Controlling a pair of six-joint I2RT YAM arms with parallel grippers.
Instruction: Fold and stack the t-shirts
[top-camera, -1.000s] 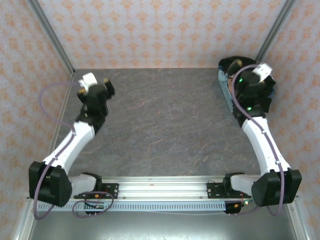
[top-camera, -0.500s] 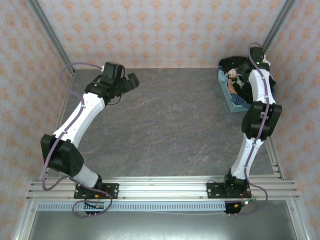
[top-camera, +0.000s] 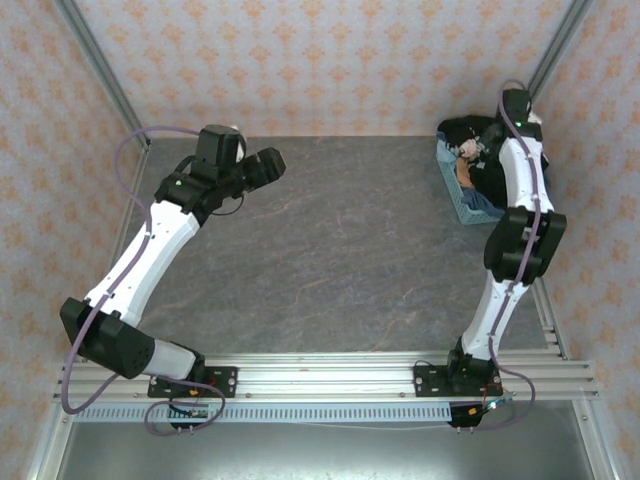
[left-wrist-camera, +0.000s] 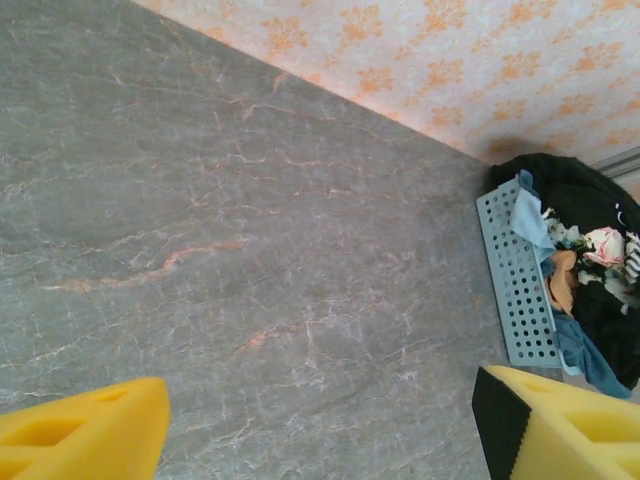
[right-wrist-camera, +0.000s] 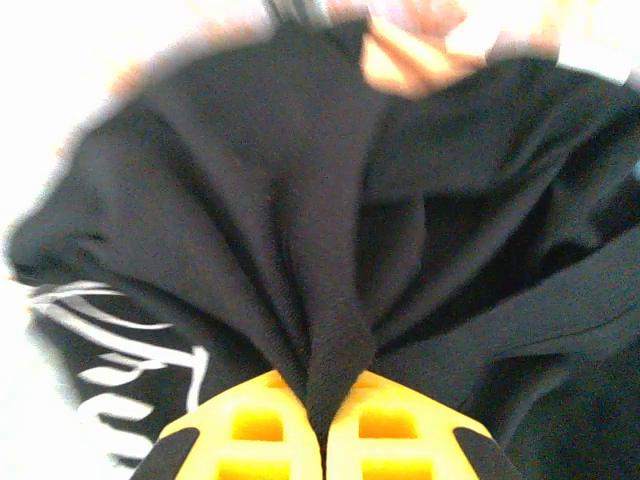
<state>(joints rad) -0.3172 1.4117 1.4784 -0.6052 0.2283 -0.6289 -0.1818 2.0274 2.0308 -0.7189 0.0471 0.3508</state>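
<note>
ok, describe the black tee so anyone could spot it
At the table's far right corner sits a light-blue perforated basket. The black t-shirt is heaped in it, pinched by the right gripper. Unlike the orange-tan t-shirt beside it, it bears white script and a pink rose.

Light-blue basket (left-wrist-camera: 515, 278), far-right corner, grey table (top-camera: 340, 250)

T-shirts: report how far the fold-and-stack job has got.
Done: nothing folded; black tee and orange tee sit in the basket. In hand: right jaws shut on a fold of the black tee. To do: lift each onto the table, fold, stack.
</note>
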